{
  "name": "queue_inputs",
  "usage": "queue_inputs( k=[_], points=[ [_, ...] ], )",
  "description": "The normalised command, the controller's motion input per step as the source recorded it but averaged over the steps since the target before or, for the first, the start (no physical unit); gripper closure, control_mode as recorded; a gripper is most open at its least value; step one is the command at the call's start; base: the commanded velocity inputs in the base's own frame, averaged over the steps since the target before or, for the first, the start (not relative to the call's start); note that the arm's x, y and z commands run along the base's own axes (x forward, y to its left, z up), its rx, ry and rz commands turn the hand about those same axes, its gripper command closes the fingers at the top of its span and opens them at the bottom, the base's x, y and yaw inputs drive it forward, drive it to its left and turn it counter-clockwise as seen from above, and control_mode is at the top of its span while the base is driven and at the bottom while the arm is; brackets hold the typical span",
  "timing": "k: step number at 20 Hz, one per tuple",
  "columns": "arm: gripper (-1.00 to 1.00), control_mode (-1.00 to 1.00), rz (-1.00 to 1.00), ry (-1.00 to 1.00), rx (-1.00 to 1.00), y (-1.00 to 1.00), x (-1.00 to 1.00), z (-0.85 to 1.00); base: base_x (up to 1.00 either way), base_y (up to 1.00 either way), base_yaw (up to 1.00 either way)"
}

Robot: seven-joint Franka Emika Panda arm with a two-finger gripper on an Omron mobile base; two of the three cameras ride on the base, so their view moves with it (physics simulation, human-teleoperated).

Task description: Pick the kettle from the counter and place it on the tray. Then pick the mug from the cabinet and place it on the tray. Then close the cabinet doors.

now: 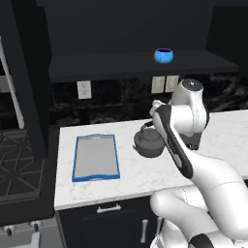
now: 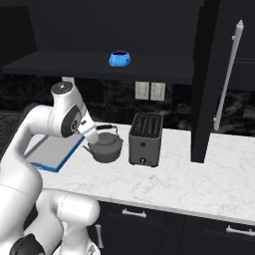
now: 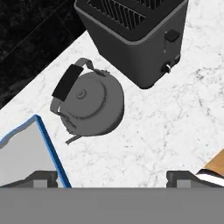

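Observation:
The dark grey kettle (image 3: 89,103) stands upright on the white marble counter (image 3: 166,131), between the blue-rimmed tray (image 3: 22,153) and a black toaster (image 3: 135,35). My gripper (image 3: 112,178) hangs above the counter, looking down. It is open, with nothing between its fingertips (image 3: 43,177), and the kettle lies ahead of them, apart. From the base, the kettle (image 1: 147,143) is partly behind my arm and the tray (image 1: 96,157) lies flat to its left. The blue mug (image 2: 120,59) rests on the shelf of the open cabinet (image 2: 99,64).
Both cabinet doors are swung open: one (image 1: 29,72) at the left and one (image 2: 219,74) with a silver bar handle at the right, jutting out over the counter. A stove (image 1: 19,164) sits left of the counter. Bare marble (image 2: 199,169) lies right of the toaster (image 2: 145,139).

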Motion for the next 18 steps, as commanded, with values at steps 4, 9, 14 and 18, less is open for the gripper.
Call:
queue_inputs(
  k=[4, 9, 14, 18],
  points=[
    [-1.00, -1.00, -0.12, -0.02, 0.08, 0.00, 0.59, -0.14, 0.00, 0.00, 0.00],
    [-1.00, -1.00, -0.02, 0.00, 0.00, 0.00, 0.65, -0.12, 0.00, 0.00, 0.00],
    [-1.00, -1.00, 0.00, 0.00, 0.00, 0.00, 0.60, -0.05, 0.00, 0.00, 0.00],
    [-1.00, -1.00, 0.00, 0.00, 0.00, 0.00, 0.36, -0.20, 0.00, 0.00, 0.00]
  ],
)
